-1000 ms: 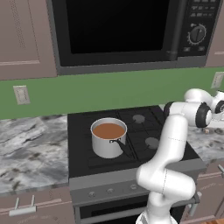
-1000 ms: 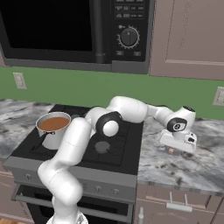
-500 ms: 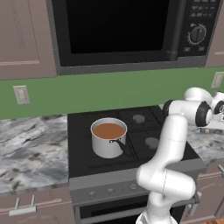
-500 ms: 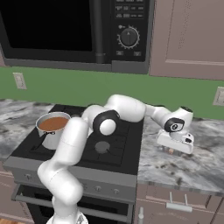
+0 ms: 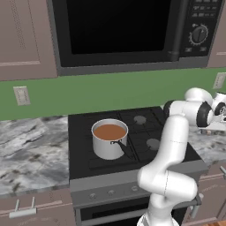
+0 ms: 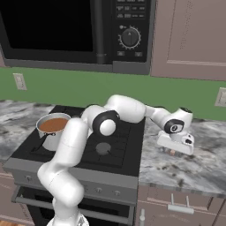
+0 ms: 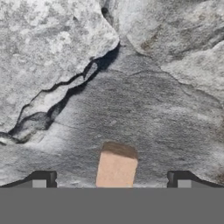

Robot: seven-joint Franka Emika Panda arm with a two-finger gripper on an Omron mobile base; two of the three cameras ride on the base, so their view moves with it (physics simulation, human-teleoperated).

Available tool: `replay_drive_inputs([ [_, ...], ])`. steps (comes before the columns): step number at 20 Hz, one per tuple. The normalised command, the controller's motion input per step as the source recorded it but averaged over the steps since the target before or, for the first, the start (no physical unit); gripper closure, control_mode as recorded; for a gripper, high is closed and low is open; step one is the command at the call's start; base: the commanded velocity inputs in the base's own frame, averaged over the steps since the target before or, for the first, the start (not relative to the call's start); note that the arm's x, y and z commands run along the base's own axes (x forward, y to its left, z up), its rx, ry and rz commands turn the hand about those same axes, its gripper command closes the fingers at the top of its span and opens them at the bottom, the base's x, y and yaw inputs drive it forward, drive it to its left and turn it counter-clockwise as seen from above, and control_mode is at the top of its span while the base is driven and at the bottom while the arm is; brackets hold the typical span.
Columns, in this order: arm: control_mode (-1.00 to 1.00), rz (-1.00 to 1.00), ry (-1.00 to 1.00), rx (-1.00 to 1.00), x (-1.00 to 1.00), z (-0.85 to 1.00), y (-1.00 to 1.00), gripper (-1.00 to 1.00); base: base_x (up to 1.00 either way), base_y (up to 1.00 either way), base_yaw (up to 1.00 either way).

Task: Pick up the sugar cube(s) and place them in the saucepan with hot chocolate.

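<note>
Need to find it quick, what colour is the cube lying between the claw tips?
Pale tan sugar cube, clearest in the hand view.

Tan sugar cube (image 7: 116, 169) lies on grey marble counter (image 7: 131, 100).

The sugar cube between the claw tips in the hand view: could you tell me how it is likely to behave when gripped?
The sugar cube looks small and blocky with flat faces, so it probably sits still rather than rolls. It likely weighs little. The open claw straddles it on the marble counter; a hard squeeze might crumble it.
</note>
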Motion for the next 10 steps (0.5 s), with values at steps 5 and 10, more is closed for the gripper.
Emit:
replay_drive_inputs([
  [5,-1.00,0.00,0.00,0.00,0.24,0.00,0.00,-1.00,0.00,0.00,0.00],
  [10,-1.00,0.00,0.00,0.00,0.05,0.00,0.00,-1.00,0.00,0.00,0.00],
])
